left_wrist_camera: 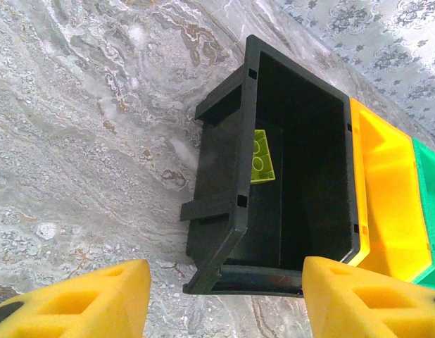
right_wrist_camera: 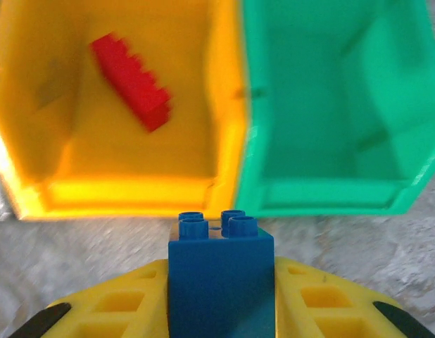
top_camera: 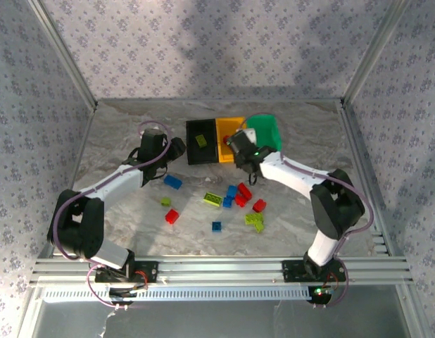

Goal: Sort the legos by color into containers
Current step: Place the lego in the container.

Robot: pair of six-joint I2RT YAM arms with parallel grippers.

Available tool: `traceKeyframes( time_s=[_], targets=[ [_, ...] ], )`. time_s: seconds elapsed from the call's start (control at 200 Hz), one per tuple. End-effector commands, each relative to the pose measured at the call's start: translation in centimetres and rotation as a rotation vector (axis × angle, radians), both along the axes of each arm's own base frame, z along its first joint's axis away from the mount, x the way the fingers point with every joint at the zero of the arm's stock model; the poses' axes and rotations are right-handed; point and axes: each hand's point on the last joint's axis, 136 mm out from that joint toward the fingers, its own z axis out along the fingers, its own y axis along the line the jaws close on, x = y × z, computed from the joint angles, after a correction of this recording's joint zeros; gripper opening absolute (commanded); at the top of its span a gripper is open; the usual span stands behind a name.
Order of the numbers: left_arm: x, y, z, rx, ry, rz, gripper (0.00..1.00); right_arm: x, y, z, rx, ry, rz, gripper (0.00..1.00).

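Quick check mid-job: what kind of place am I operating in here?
Likely an enclosed lab test cell: an aluminium frame, patterned backdrop walls on three sides, and a marble-look tabletop.

A: Rt wrist cam, what's unclear?
B: Blurred: red brick [right_wrist_camera: 129, 81] in orange bin [right_wrist_camera: 126, 190]. Btm edge cuts off blue brick [right_wrist_camera: 221, 282]; top/rt edges cut green bin [right_wrist_camera: 323, 105].
A: Left wrist cam?
B: Part of lime brick [left_wrist_camera: 262, 156] hidden behind black bin [left_wrist_camera: 221, 176] wall; green bin cut at rt edge.
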Motion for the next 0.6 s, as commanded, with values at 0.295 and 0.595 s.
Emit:
traceKeyframes(
  time_s=[0.295, 0.595],
  targets=[
    [-1.0, 1.1, 3.8, 0.007, -0.077, 0.02, 0.59, 6.8, -4.9, 0.2, 0.178, 0.036, -0.094, 0.39],
    [-1.5, 1.9, 4.0, 0.017, -0.088, 0.04, 0.59, 7.7, -4.8, -1.1, 0.154, 0.082, -0.058, 0.54]
  ],
)
